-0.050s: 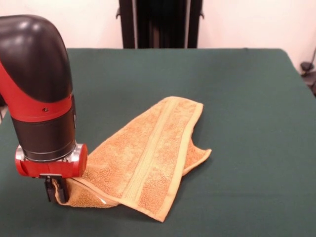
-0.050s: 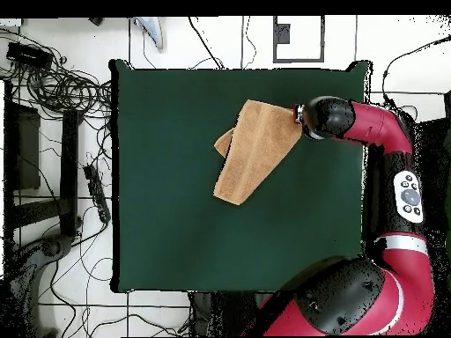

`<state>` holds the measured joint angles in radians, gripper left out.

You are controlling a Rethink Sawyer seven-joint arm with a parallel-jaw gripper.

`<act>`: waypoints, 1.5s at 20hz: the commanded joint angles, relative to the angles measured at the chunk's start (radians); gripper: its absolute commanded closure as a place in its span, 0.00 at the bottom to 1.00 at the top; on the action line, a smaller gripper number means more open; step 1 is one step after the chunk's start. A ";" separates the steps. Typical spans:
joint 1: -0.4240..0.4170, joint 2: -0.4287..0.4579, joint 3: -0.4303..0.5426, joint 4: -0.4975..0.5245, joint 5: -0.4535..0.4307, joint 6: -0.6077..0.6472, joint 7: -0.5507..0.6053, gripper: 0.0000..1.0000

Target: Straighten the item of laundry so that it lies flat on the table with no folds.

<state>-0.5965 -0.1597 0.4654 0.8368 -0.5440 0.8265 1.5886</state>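
Both views are bright and evenly lit, with soft, diffuse light that seems to fall from above. In the front view the worktop (image 1: 237, 89) shows its dark green cloth without glare, and the towel (image 1: 148, 158) casts only a thin, soft shadow along its near edge and under its raised corner. A pale sheen lies on the rounded black top of the arm (image 1: 34, 64). The arm, close to the camera, looks slightly soft, while the towel's weave reads fairly clearly. In the overhead view the white floor (image 2: 53, 35) looks washed out.

Folded towel (image 1: 148, 155) on table (image 1: 247, 98)
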 commanded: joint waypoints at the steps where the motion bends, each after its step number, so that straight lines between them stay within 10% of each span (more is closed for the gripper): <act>1: 0.019 0.053 0.083 0.007 -0.031 -0.051 -0.259 1.00; 30: 0.071 -0.032 0.048 0.160 -0.002 -0.066 -0.115 1.00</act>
<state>-0.5953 -0.1648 0.4659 0.8447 -0.5390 0.8222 1.5886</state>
